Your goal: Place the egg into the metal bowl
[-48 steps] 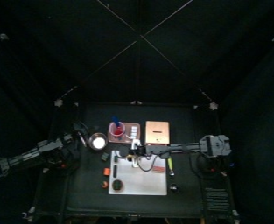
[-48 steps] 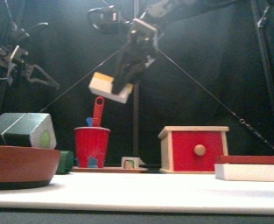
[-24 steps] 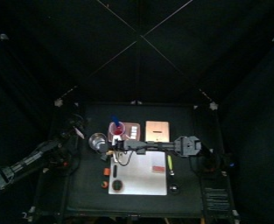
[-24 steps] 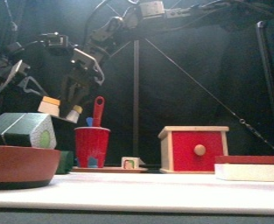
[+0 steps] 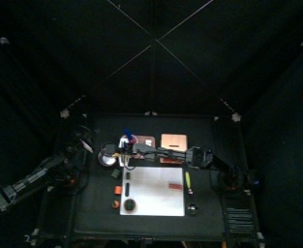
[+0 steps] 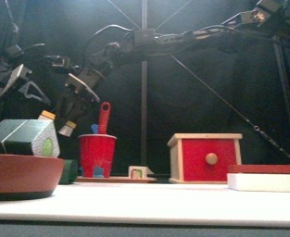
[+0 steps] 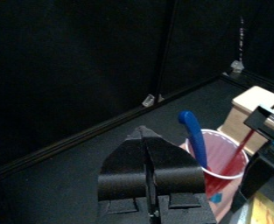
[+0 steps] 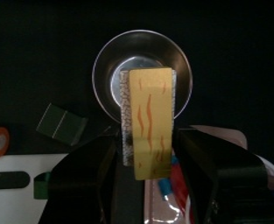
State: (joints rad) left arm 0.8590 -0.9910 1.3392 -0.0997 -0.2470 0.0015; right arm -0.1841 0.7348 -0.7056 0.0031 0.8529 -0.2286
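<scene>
My right gripper [image 8: 151,166] is shut on a yellow-tan rectangular block [image 8: 151,118] with orange streaks; I see nothing egg-shaped. The block hangs right over the small shiny metal bowl [image 8: 125,54], apart from it. In the top view the right arm reaches across to the bowl [image 5: 108,156] at the table's left. In the front view the right gripper [image 6: 70,109] hangs above a green-and-white box [image 6: 21,137], which hides the bowl. My left gripper [image 7: 151,171] is shut and empty, and rests at the left [image 6: 14,80].
A red cup with a blue thing [image 6: 97,153] stands just right of the bowl. A dark red dish [image 6: 18,174] is front left, a red wooden box [image 6: 207,157] and a red-and-white block [image 6: 261,178] to the right. A white mat [image 5: 154,194] covers the table's front.
My right gripper has carried the block from above the table's middle leftward and down, to above the bowl. The left arm has moved a short way.
</scene>
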